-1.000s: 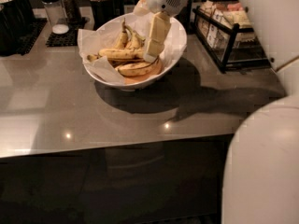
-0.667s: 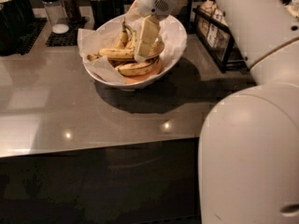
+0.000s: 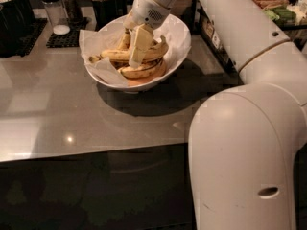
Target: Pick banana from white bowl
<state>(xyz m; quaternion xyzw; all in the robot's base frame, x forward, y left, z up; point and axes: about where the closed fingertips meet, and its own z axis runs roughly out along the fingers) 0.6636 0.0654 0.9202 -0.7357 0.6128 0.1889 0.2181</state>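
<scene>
One banana [image 3: 113,55] lies crosswise behind the pincer [image 3: 135,60], inside the white bowl [image 3: 111,80].

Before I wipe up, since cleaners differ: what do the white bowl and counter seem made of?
White bowl: smooth, likely glazed ceramic or plastic, paper-lined. Counter: glossy grey, stone or laminate; it mirrors a light. Gripper sits among its bananas.
</scene>
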